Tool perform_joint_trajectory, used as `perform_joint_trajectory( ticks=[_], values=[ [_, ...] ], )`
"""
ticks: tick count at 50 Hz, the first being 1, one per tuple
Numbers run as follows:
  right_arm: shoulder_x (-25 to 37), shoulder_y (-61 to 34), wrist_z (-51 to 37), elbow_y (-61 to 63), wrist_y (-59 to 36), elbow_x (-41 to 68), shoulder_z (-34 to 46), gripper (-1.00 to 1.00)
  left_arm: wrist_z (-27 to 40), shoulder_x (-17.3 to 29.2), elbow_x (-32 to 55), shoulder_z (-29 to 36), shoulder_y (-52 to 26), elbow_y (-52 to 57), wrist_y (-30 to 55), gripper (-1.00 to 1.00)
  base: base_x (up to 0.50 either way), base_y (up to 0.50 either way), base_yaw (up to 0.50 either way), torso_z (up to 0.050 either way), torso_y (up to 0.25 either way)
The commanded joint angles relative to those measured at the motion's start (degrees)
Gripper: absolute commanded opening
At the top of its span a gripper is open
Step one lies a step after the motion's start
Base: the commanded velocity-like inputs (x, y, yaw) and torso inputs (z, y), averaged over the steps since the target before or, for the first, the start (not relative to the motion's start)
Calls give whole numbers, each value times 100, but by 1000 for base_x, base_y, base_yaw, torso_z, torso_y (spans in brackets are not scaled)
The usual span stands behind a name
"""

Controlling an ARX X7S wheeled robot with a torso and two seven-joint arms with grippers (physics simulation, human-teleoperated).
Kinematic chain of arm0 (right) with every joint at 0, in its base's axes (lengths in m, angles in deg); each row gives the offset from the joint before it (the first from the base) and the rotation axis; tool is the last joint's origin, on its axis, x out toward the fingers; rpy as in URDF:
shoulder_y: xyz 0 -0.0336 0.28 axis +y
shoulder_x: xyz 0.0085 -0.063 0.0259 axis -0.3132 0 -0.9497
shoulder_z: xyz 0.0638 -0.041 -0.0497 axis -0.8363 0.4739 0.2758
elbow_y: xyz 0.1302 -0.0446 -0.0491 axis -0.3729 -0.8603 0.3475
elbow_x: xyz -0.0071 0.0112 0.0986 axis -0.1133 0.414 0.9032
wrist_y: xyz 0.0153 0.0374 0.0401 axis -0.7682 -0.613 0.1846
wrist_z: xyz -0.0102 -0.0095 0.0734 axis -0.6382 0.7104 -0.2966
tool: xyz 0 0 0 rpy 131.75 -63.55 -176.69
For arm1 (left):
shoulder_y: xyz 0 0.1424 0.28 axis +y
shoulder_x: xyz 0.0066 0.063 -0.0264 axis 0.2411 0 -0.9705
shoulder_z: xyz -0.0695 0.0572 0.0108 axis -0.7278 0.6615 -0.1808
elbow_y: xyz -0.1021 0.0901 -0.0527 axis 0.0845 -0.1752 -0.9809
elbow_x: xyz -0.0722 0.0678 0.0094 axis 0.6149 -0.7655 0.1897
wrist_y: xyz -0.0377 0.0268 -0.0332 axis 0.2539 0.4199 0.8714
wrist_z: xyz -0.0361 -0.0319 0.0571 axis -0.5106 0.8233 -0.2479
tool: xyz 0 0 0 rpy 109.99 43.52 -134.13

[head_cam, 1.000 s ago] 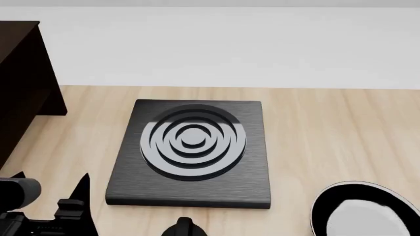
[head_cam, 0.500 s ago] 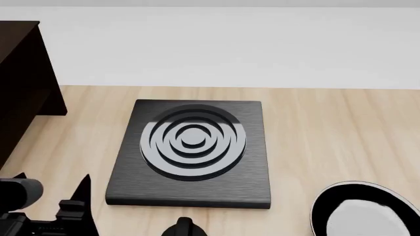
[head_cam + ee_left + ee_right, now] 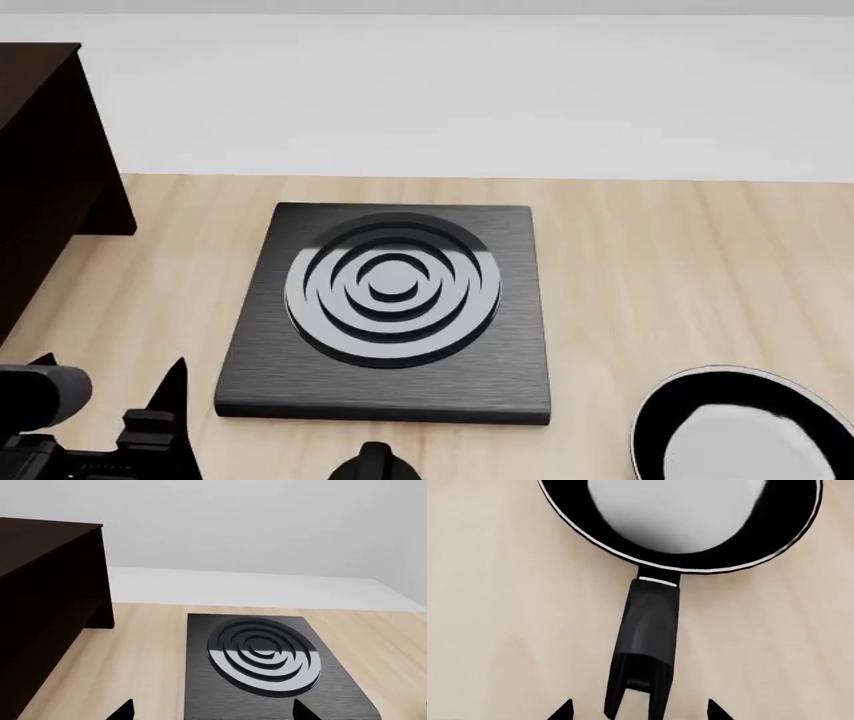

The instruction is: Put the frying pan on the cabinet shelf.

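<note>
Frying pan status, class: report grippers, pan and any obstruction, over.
Right gripper open, fingers either side of the handle end, not closed. Left gripper open, empty. Frying pan flat on table. Stove plate sits between pan and cabinet shelf.

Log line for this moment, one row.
phase: pre-grasp | right gripper: open, straddling frying pan handle | left gripper: open, empty | pan: on table | cabinet shelf: far left

The round glossy black frying pan (image 3: 680,525) has a thin pale rim. The square black stove plate (image 3: 387,310) shows grey and black rings, and the wooden cabinet (image 3: 47,605) is very dark brown.
</note>
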Motion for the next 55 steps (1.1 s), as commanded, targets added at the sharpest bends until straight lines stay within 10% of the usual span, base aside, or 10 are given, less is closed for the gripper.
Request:
perform_joint_trajectory(
  ticks=[1, 35, 55],
  values=[
    [-46, 44, -87, -115, 369, -9, -54, -100, 55, -11, 52, -12, -119, 107, 162, 100, 0, 0, 3, 0, 0],
    [581, -473, -381, 1851, 198, -313, 1161, -100, 163, -127, 552, -284, -260, 47, 584, 100, 0, 0, 0, 0, 0],
    [1334, -2622, -252, 1936, -574, -391, 2457, -100, 118, 59, 869, -452, -2546, -2000, 1592, 100, 0, 0, 0, 0, 2]
  ],
)
